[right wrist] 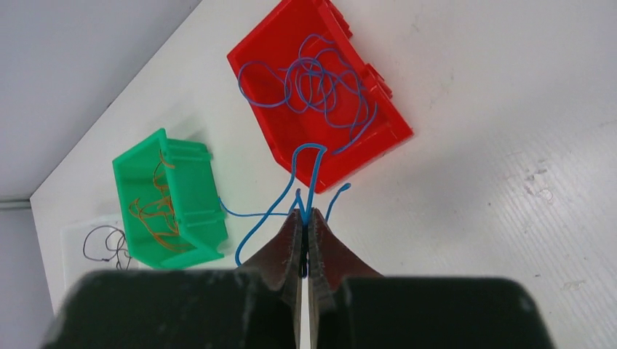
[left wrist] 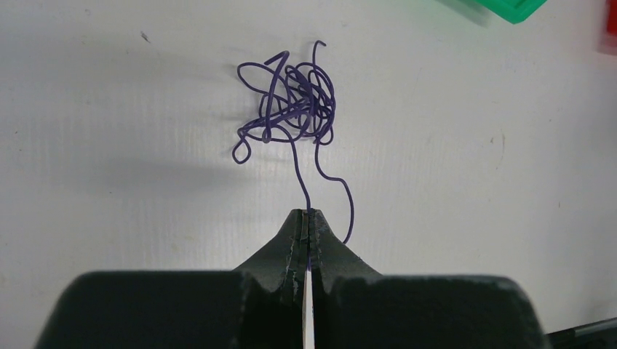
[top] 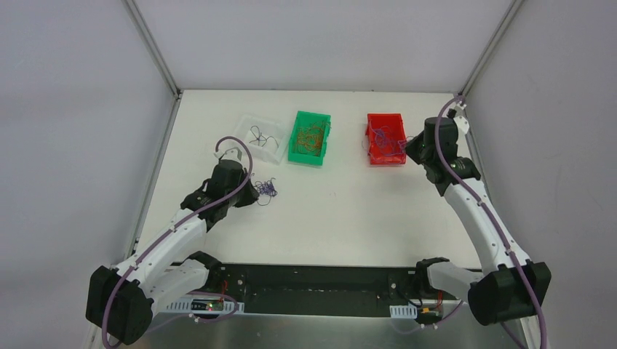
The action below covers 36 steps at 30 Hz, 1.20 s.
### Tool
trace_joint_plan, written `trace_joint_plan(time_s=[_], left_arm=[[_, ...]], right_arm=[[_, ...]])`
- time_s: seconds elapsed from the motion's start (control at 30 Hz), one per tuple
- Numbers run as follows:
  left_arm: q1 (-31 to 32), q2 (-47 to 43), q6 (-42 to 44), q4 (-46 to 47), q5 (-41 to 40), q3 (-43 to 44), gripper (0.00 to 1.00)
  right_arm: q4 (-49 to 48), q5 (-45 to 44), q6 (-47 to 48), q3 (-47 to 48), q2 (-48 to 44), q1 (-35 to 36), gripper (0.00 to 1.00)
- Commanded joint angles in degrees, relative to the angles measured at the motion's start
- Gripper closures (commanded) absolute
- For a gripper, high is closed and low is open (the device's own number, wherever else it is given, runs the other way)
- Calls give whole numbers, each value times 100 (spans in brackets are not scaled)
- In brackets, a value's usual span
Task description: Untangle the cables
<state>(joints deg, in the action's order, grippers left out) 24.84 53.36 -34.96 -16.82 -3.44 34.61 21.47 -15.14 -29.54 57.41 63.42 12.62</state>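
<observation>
A small purple wire tangle [left wrist: 291, 105] lies on the white table, also in the top view [top: 266, 190]. My left gripper [left wrist: 308, 214] is shut on one strand that leads from it. My right gripper [right wrist: 305, 215] is shut on a blue wire [right wrist: 309, 171], held above the table near the red bin [right wrist: 378, 138]. More blue wire [right wrist: 316, 83] lies coiled in that bin. In the top view the right gripper [top: 409, 148] sits at the red bin's [top: 385, 120] right edge.
A green bin [top: 300, 153] holds orange wire [right wrist: 156, 211]. A clear tray [top: 279, 123] at the back left holds black wire [top: 260, 137]. Grey walls close in the table on three sides.
</observation>
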Motion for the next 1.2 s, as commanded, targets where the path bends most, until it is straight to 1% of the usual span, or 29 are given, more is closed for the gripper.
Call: trace_joint_plan(time_s=[0.0, 0.17, 0.33, 0.53, 0.77, 0.9, 1.03, 1.17], left_arm=[[99, -51, 37, 249, 274, -125, 100], [100, -133, 98, 245, 309, -108, 100], [107, -136, 75, 249, 268, -48, 100], [109, 44, 130, 258, 335, 100, 100], [169, 82, 7, 299, 309, 80, 100], [190, 248, 45, 329, 335, 206, 100], [229, 309, 46, 330, 333, 259, 100], [262, 266, 17, 330, 335, 220, 100]], right_arm=[[-12, -473, 272, 768, 428, -123, 100], [12, -472, 300, 1558, 840, -293, 100], [51, -194, 317, 2291, 1270, -462, 100], [-7, -137, 453, 2870, 1805, -620, 100], [-512, -218, 576, 2943, 2344, -758, 100], [-764, -233, 589, 2989, 2770, -761, 100], [-703, -13, 579, 3111, 3354, -750, 100], [-843, 213, 520, 2864, 3680, -740, 100]])
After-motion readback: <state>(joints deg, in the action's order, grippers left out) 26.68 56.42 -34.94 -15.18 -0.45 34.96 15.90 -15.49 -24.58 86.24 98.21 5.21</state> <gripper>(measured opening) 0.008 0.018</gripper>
